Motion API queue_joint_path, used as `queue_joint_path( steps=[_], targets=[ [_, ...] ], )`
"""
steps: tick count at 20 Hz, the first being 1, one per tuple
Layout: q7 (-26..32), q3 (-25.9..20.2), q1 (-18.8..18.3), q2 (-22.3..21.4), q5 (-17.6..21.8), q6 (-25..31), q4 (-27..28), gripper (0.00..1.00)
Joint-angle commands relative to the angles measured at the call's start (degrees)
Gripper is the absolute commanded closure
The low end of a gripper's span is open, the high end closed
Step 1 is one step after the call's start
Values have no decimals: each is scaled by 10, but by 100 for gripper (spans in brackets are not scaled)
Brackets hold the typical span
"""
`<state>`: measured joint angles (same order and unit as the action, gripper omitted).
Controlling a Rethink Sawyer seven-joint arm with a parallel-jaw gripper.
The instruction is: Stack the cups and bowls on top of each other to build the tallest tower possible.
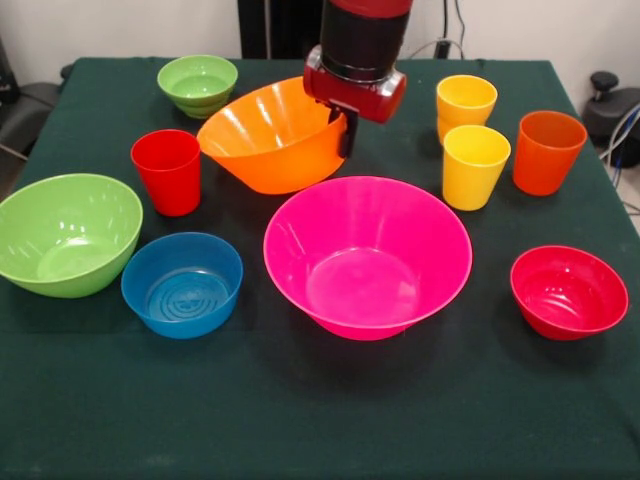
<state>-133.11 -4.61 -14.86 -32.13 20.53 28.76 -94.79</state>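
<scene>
So we've got the gripper (345,128) clamped on the orange bowl's (265,135) rim, bowl tilted, lifted off the table (320,420). The pink bowl (367,255) sits just in front, toward camera.

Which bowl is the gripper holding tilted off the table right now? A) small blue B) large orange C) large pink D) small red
B: the gripper is clamped on the rim of the large orange bowl, which hangs tilted behind the large pink bowl; the pink one sits flat on the table.
</scene>
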Motion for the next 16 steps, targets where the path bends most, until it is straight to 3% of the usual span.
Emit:
queue_joint_path(
  steps=[1,11,16],
  targets=[
    [-3,-43,20,-62,-41,80,-28,100],
    [2,-40,32,-138,-88,144,-55,100],
    [-2,-36,43,-151,-101,176,-44,100]
  ],
)
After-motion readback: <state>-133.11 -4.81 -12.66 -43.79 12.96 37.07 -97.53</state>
